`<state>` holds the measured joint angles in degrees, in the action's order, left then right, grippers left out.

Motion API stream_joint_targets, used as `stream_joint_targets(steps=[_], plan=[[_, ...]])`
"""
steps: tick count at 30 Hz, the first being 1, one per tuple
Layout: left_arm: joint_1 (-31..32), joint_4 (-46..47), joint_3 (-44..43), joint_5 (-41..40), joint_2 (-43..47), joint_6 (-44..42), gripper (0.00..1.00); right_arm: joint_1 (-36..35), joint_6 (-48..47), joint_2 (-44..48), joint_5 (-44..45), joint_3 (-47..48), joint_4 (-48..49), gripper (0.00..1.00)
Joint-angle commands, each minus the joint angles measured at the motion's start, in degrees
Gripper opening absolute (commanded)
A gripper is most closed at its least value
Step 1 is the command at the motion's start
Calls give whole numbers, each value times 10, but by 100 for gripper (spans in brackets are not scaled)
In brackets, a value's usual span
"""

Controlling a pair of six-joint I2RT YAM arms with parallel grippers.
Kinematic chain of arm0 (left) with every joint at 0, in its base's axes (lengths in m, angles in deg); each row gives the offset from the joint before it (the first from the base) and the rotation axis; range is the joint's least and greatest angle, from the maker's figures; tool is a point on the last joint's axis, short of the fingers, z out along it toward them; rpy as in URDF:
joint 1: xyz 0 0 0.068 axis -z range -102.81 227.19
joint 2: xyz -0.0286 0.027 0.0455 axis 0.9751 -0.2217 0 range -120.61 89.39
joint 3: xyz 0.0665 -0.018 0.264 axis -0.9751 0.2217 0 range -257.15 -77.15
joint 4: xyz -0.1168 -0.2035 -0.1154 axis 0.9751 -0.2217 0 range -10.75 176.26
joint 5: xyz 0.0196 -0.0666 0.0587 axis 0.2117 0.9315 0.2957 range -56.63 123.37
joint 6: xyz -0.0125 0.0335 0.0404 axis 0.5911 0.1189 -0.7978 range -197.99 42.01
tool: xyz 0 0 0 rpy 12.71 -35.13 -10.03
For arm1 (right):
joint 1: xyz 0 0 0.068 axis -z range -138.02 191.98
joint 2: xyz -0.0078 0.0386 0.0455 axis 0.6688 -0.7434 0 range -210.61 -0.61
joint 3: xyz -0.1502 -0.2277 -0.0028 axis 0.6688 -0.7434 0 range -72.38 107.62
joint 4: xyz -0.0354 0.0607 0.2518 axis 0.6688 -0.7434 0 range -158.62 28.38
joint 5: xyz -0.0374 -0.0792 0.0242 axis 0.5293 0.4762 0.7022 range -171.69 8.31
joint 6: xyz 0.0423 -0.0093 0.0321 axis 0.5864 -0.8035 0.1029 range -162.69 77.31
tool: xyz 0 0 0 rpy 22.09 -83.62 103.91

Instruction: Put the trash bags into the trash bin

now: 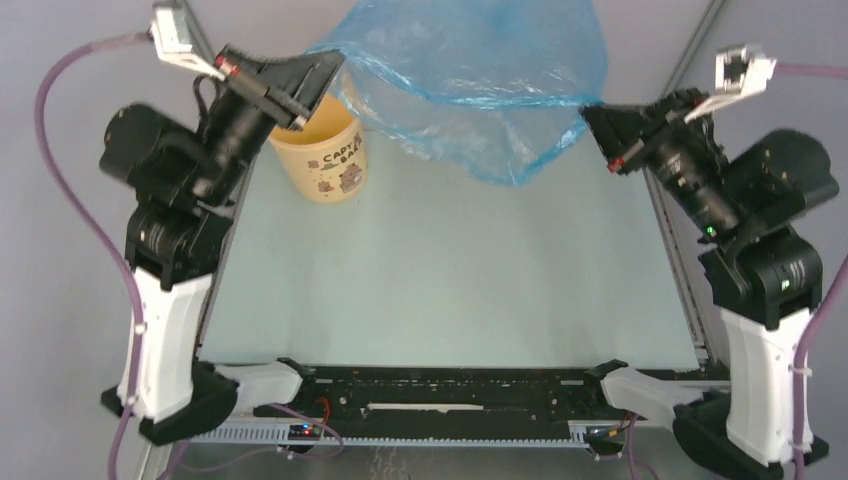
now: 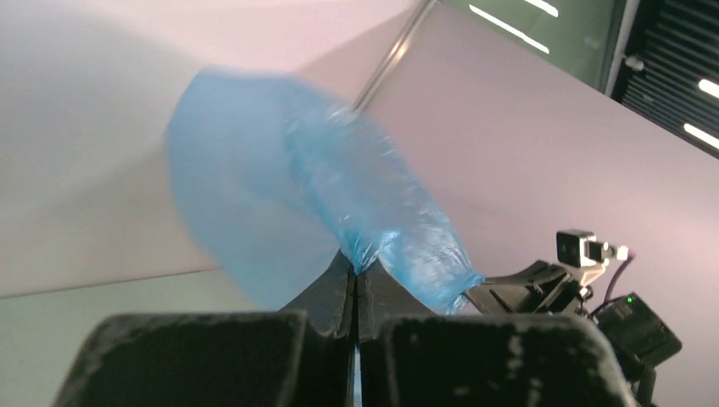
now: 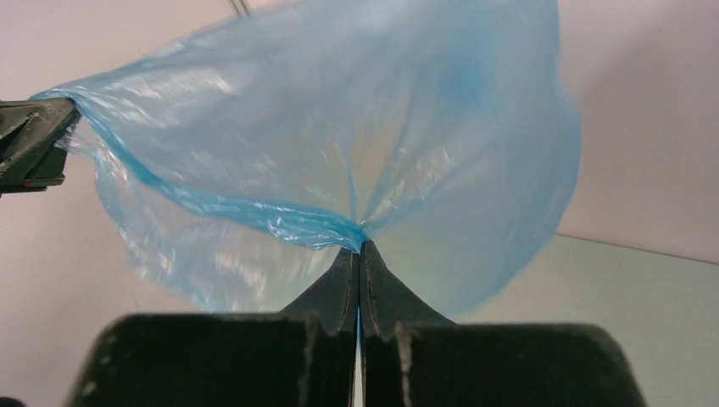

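The blue bag [image 1: 470, 70] hangs in the air, stretched between the two arms, mostly off to the right of the yellow bin [image 1: 325, 165] and higher than its rim. The left fingers [image 1: 335, 62] are pressed together on one end of the bag's edge, up above the bin's open mouth; in the left wrist view they meet with a bit of film pinched at their tips. The right fingers [image 1: 590, 113] are clamped shut on the other end of that edge, well to the right of the bin. Between the two grips the edge runs as a darker, bunched blue line. The loose film billows up behind it and sags below it in a wrinkled pouch, whose lowest point dangles to the bin's right; I cannot tell whether it touches the tabletop [image 1: 450, 290]. The bin stands upright near the tabletop's far left corner, its brown lettering facing the arms' bases.
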<state>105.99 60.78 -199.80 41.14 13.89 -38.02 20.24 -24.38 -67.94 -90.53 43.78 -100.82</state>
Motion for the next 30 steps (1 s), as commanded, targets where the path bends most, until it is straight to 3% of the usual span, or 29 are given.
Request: stream_joint_targets(steps=[1, 3, 8, 13, 16, 19, 26, 30], plan=[[-7, 61, 207, -75, 54, 44, 0, 8, 6, 33, 18, -183, 66, 0], [-13, 46, 318, -94, 77, 59, 0, 16, 17, 31, 5, -271, 62, 0], [-28, 38, 602, 15, 46, 60, 0, 19, 32, -32, -60, -437, -8, 0], [-25, 55, 727, 62, 69, 52, 0, -7, 20, -32, -67, -516, -53, 0], [-25, 33, 701, 49, 101, 25, 0, -5, 18, 8, -68, -521, -42, 0], [-26, 6, 611, 65, 90, 5, 0, 13, 26, 26, -86, -482, -25, 0], [-26, -23, 267, 69, 8, 29, 0, 36, 29, -65, -99, -197, -118, 0], [-27, -23, 206, 34, -13, 33, 0, 43, 30, -78, -94, -136, -108, 0]])
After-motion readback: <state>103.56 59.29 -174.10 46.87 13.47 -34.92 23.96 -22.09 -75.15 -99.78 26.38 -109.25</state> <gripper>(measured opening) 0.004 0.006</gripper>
